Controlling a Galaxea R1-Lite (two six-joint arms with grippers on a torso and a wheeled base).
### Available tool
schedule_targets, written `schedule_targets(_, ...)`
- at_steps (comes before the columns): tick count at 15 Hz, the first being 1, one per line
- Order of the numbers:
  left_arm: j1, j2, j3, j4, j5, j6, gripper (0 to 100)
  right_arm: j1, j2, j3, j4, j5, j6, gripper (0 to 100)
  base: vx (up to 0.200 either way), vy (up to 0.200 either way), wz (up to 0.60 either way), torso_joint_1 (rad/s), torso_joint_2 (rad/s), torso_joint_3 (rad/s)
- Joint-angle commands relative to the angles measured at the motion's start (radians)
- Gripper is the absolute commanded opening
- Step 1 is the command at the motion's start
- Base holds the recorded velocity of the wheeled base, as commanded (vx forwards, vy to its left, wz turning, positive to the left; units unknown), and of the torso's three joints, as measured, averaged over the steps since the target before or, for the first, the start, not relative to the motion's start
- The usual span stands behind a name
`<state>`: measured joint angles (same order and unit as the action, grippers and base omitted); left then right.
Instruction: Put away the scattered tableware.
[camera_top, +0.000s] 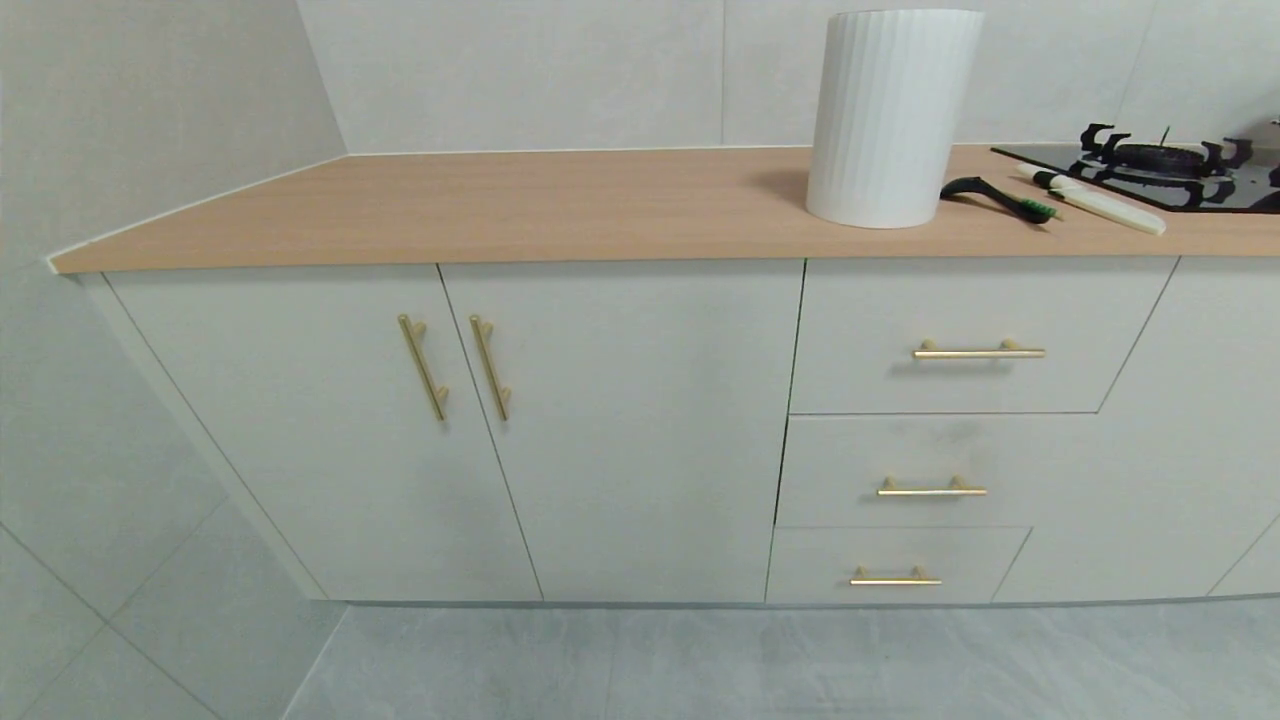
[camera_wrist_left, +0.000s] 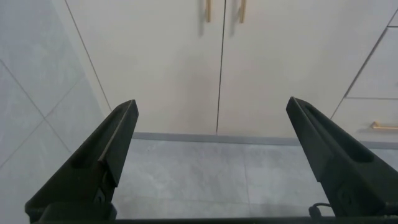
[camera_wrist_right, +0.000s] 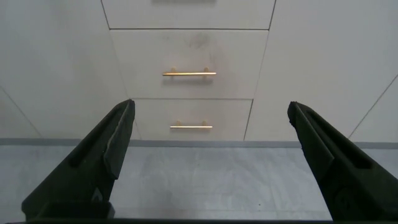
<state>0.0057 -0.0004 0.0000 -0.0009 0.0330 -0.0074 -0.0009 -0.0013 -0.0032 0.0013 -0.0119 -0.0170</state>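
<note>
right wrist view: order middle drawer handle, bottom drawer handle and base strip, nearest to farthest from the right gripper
From the right gripper:
1. middle drawer handle, higher up
2. bottom drawer handle, below it
3. base strip, at the floor

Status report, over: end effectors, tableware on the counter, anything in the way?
Left end effector open, empty; right end effector open, empty. Black-handled utensil and white utensil on counter beside white container, untouched. Drawers shut.

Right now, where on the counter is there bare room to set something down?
The countertop is bare from its left corner to the white ribbed container. Right of that it is crowded: a black-handled tool, a white knife, then the stove burner.
</note>
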Motion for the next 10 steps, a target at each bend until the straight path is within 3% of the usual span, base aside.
schedule_targets(1,0.000,0.000,0.000,-0.001,0.001,0.000,100,0.001,0.001,0.000,0.000,0.000,0.000,100,0.000,0.000,0.00,0.000,0.00,0.000)
schedule_targets(10,0.002,0.000,0.000,-0.001,0.001,0.004,100,0.001,0.001,0.002,0.000,-0.002,0.000,100,0.000,0.000,0.00,0.000,0.00,0.000)
